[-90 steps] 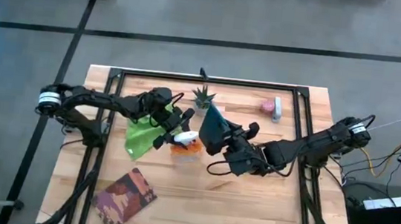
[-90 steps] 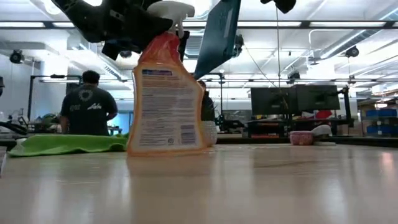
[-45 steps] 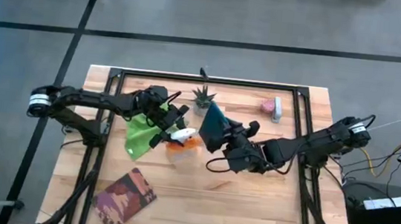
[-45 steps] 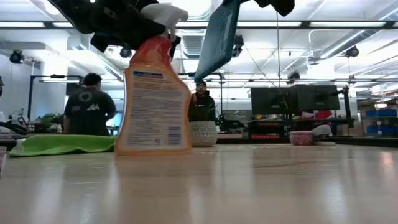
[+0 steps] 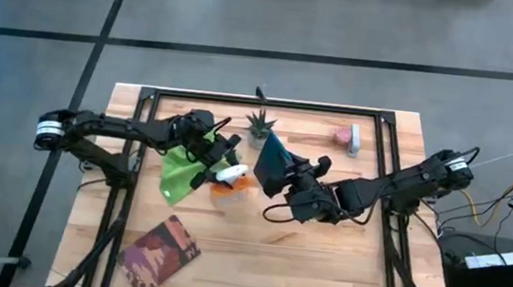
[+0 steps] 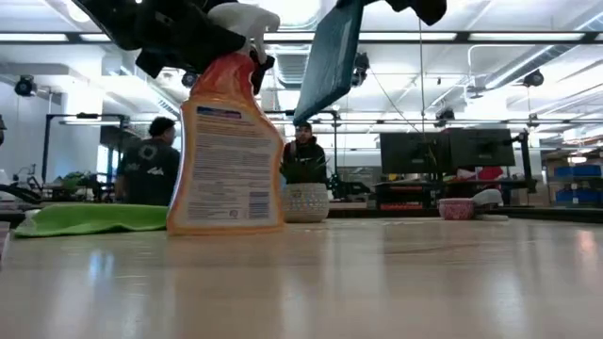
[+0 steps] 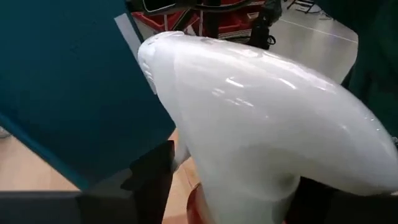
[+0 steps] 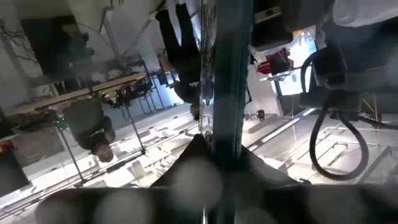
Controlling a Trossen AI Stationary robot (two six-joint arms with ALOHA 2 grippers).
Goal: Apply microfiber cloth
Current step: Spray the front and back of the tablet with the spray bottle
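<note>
The lime-green microfiber cloth (image 5: 177,169) lies flat on the table's left half (image 6: 89,218), touched by no gripper. Just right of it stands an orange spray bottle (image 6: 226,151) with a white head (image 7: 261,118); my left gripper (image 5: 219,163) is shut on it from above. My right gripper (image 5: 293,178) is shut on a dark teal tablet (image 5: 272,159), held up in the air at the table's middle (image 6: 330,56). My left gripper pinches the bottle just under its white head (image 7: 205,180), one dark finger (image 7: 149,180) on each side. It comes slanting down from the table's left. The bottle stands about upright, its base down at the tabletop (image 6: 226,229). My right gripper pinches the tablet at one edge (image 8: 217,134), a finger on each flat face, coming level from the table's right. The tablet is lifted clear of the table and stands steeply tilted, seen edge-on in the right wrist view.
A small potted plant (image 5: 260,123) stands at the far middle, and a pink and white object (image 5: 345,136) at the far right. A brown patterned book (image 5: 161,248) lies near the front left. A black frame (image 5: 270,102) runs along the table's edges. People show in the room behind.
My left gripper has moved a little toward the table's left edge with the spray bottle, bringing it closer to the cloth. The tablet and the cloth have stayed where they were.
</note>
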